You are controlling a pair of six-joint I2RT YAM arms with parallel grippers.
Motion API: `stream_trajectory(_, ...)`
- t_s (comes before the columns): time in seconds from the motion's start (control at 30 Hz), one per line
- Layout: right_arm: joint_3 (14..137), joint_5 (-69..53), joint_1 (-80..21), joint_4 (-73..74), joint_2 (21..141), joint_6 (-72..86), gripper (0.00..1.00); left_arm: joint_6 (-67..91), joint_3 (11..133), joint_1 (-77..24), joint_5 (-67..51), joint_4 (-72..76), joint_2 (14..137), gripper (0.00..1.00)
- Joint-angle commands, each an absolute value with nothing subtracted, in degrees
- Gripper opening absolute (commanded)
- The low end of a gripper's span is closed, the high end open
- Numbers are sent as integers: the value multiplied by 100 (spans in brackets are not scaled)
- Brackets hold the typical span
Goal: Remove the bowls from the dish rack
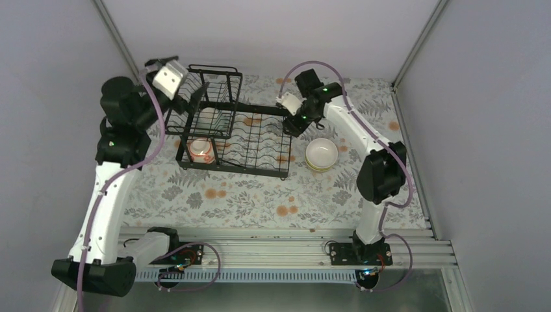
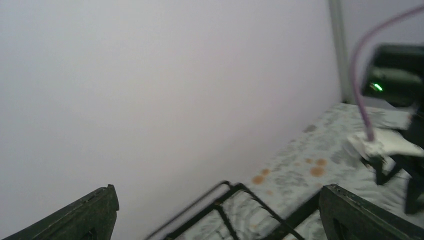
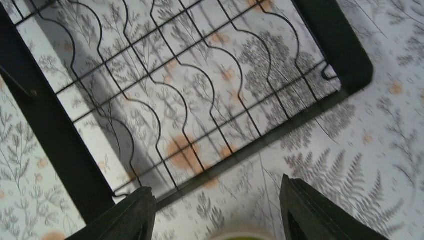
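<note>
A: Top external view. Dish rack (image 1: pixel 260 146) sits left of centre on the flowered cloth (image 1: pixel 247 195), tall basket end toward the left arm. Bowls?

B: Two in the rack, both at its left end. White bowl (image 1: pixel 209 119) sits by the basket section; cannot tell whether it is inside it or in the slots. Patterned bowl (image 1: pixel 201 151) is at the near left corner, red-orange band showing. The pale green bowl (image 1: pixel 321 155) is out on the cloth, upright, just beside the rack's right end.

A: Left claw (image 2: pixel 218 195)?

B: Raised above the basket end. Its wrist view shows both fingers spread wide with nothing between them. Grey wall (image 2: pixel 150 75) ahead, a bit of rack wire below.

A: Right claw (image 3: pixel 216 197)?

B: Over the rack's right end, pointing down. Fingers apart, holding nothing. Beneath it are bare dividers, the rack's corner and cloth. A greenish rim shows at the bottom edge of that view, between the fingers.

A: Either claw touching the rack?

B: Cannot tell from above.
</note>
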State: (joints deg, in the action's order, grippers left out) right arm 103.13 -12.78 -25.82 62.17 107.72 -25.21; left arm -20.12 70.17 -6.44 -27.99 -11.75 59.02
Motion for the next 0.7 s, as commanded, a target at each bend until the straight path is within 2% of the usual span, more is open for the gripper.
stream_trajectory(0.0, 10203, -1375, -2801, 5547, 11047, -2093, 61, -2401, 8151, -604, -1470, -2302, 6593, 100)
stream_trajectory(0.2, 10243, -1165, -2872, 5205, 10987, -1899, 61, -2656, 9446, -598, -876, -3961, 7747, 100)
stream_trajectory(0.4, 10205, -1074, -2881, 5139, 10779, -1807, 61, -2544, 9837, -586, -596, -4650, 8318, 100)
stream_trajectory(0.67, 9799, -798, -2880, 5030, 10529, -1813, 62, -2530, 10642, -396, -1054, -5682, 9301, 100)
